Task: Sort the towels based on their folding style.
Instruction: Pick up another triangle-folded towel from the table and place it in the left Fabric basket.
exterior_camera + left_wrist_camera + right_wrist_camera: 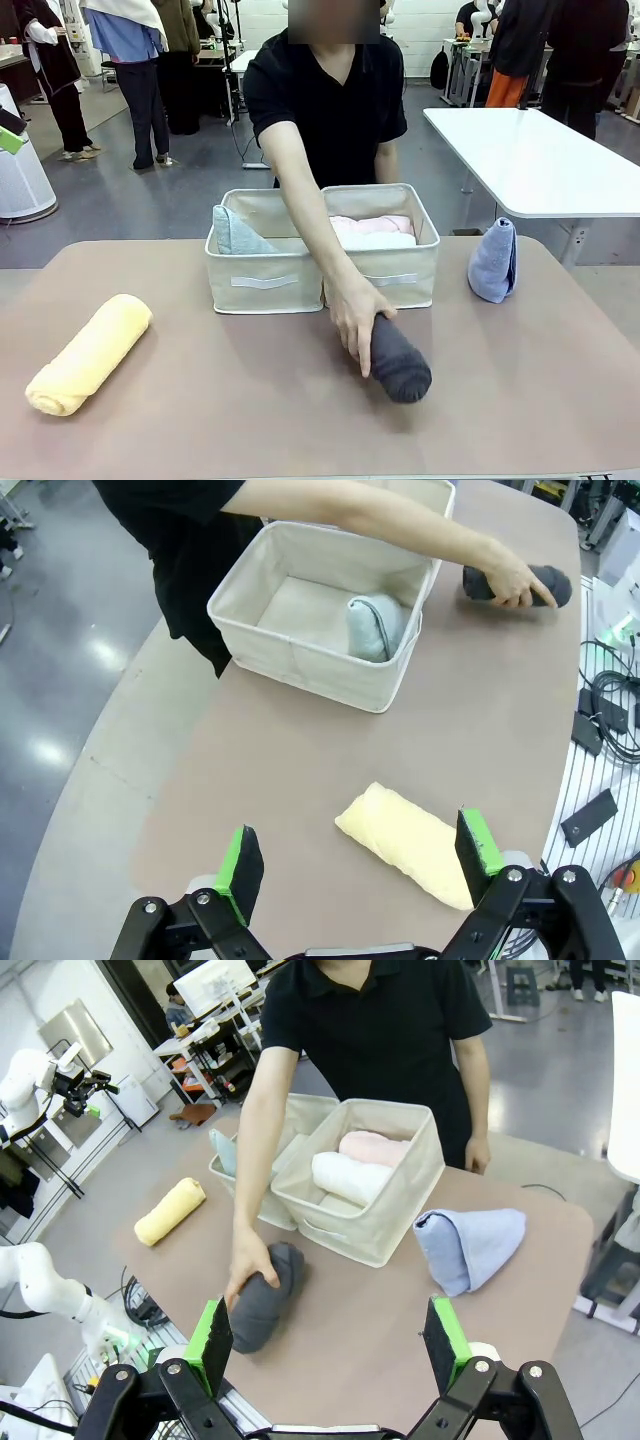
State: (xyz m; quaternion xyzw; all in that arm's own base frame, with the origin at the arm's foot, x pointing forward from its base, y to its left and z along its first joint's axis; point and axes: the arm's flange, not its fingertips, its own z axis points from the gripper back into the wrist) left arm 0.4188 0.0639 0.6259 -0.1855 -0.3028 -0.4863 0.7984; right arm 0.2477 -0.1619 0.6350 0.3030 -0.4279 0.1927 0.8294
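A person's hand (355, 315) rests on the dark grey rolled towel (400, 362) in front of the two beige bins. The yellow rolled towel (88, 354) lies at the table's front left. At the right edge stands the periwinkle cone towel (494, 261). The mint-blue cone towel (235, 232) sits in the left bin (262, 281); pink (372, 224) and white (378, 241) rolls lie in the right bin (396, 277). My left gripper (358, 858) hangs open above the yellow towel (410, 844). My right gripper (330, 1345) is open high above the table, well away from the grey towel (262, 1297).
A white table (540, 160) stands beyond the right side. Cables and black boxes (600, 730) lie beside the table in the left wrist view. Several people stand far off. Bare tabletop (230, 390) lies between the yellow and grey towels.
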